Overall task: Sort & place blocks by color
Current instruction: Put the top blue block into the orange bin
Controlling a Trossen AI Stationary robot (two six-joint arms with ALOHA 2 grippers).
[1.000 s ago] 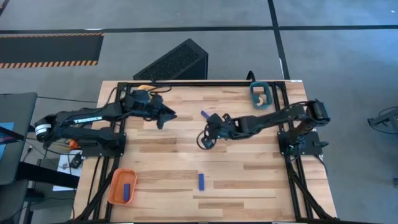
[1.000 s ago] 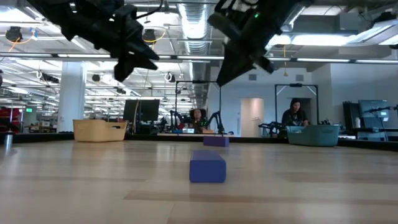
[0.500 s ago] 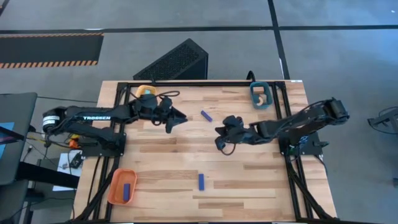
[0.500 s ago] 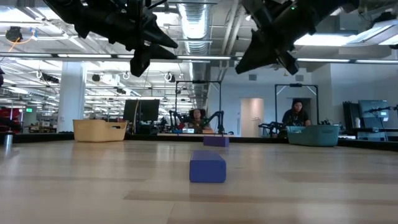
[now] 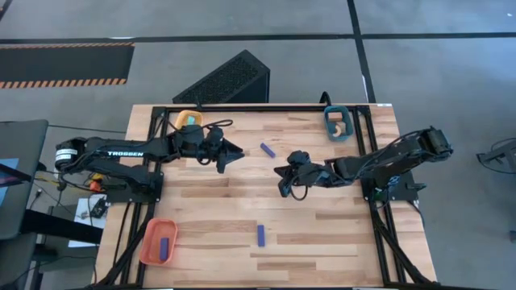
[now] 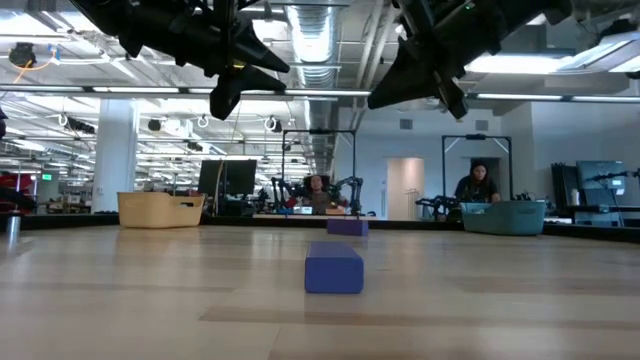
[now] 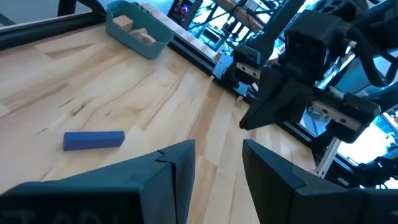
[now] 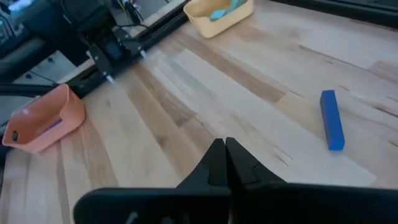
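Note:
One dark blue block [image 5: 267, 150] lies flat on the table between the two arms; it also shows as the blue block [image 7: 93, 140] and the blue block [image 8: 332, 120] in the wrist views. A second dark blue block [image 5: 260, 234] lies nearer the front edge, the closest block [image 6: 333, 270] in the low view. My left gripper [image 5: 234, 153] hovers open to the left of the far block, with nothing between its fingers [image 7: 180, 163]. My right gripper [image 5: 278, 173] hovers shut just near-right of that block, and its fingers [image 8: 225, 158] hold nothing.
An orange tray [image 5: 159, 242] at the near left holds a blue block. A yellow tray [image 5: 188, 120] at the far left holds a cyan piece [image 8: 219, 12]. A teal tray [image 5: 337, 122] at the far right holds tan pieces. Black frame rails run along both sides.
My left gripper has swung toward the table's right edge, toward the far blue block, and has risen slightly. My right gripper has drawn back toward the right edge and tipped up closer to level. Both blocks on the table have stayed put.

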